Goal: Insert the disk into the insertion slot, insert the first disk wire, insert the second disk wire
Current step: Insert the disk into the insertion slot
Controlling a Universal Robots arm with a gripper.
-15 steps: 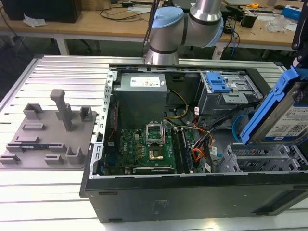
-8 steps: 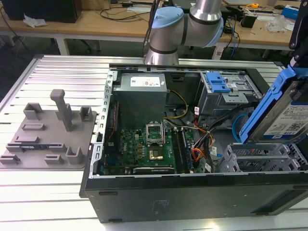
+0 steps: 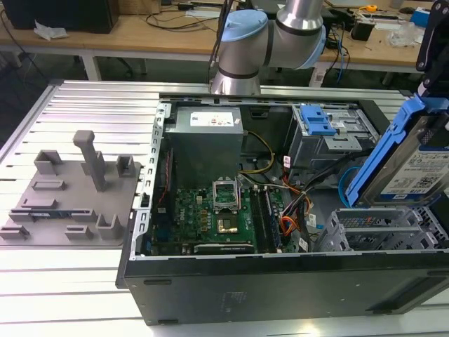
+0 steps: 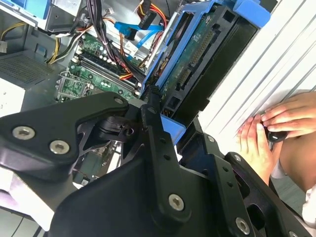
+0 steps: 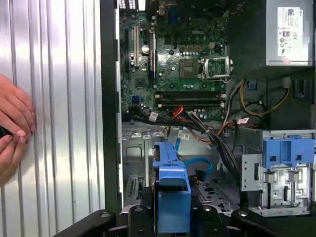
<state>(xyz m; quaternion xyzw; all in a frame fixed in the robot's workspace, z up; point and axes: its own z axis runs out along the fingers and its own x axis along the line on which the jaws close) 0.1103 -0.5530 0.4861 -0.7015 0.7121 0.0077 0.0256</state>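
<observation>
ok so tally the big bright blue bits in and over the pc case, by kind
blue carrier framing the disk: 1
blue tab on the grey box: 1
blue cable: 1
total: 3

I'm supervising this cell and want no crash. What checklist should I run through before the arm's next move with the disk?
1. Grip: the end effector is shut on the blue carrier of the disk: ok.
2. Alignment: the disk is tilted and held above the insertion slot: not ok.
3. Slot entry clear: a blue cable loops close beside it: cannot tell.
4. People: a person's hands rest on the table, outside the case: ok.
</observation>
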